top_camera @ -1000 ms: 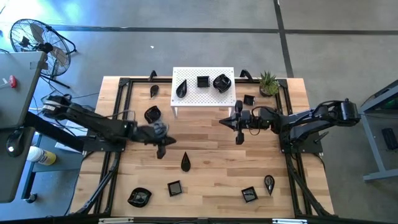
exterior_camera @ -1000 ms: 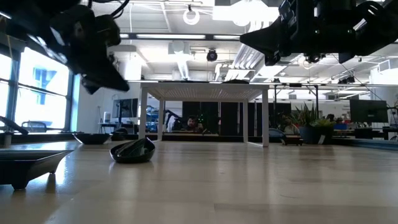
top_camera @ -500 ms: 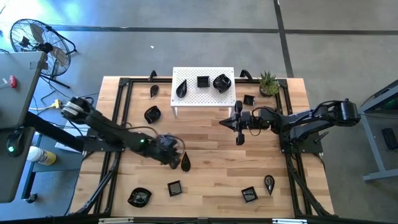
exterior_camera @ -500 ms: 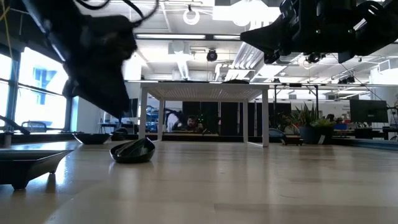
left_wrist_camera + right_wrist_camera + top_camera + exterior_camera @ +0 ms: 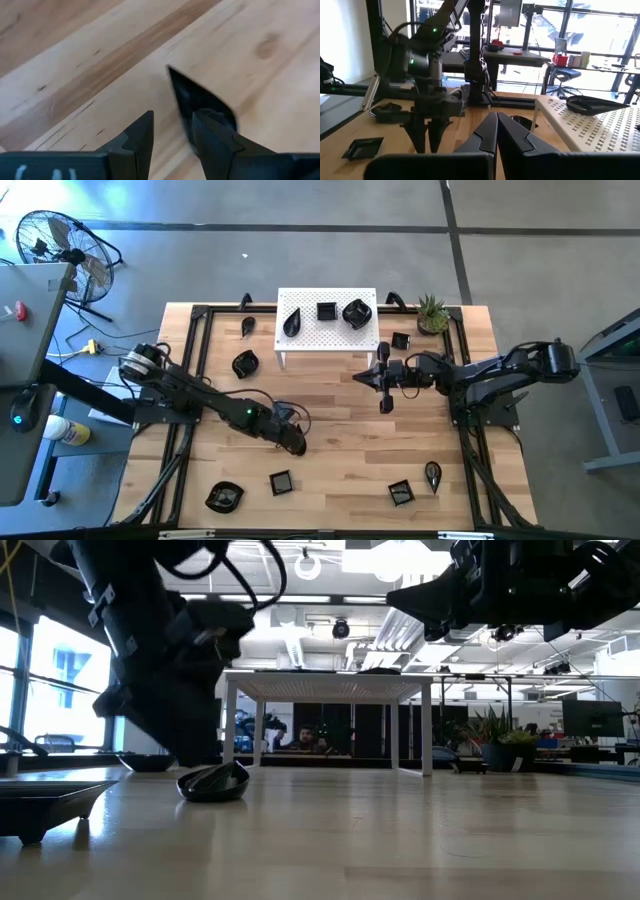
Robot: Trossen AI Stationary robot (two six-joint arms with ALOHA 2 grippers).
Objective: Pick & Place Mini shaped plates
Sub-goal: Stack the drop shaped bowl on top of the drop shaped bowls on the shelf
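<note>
The left hand [image 5: 172, 137] is low over the counter [image 5: 340, 430], open around one edge of a teardrop plate [image 5: 200, 100]. The plate looks hard, shiny and slippery, so that thin rim is the place to pinch. The right hand [image 5: 385, 402] waits, closed and empty.

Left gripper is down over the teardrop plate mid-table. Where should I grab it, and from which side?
Grip the teardrop plate by its raised side rim, coming from above. The left gripper already has its open fingers astride that wall in the wrist view; the pointed tip looks too narrow to hold securely.
</note>
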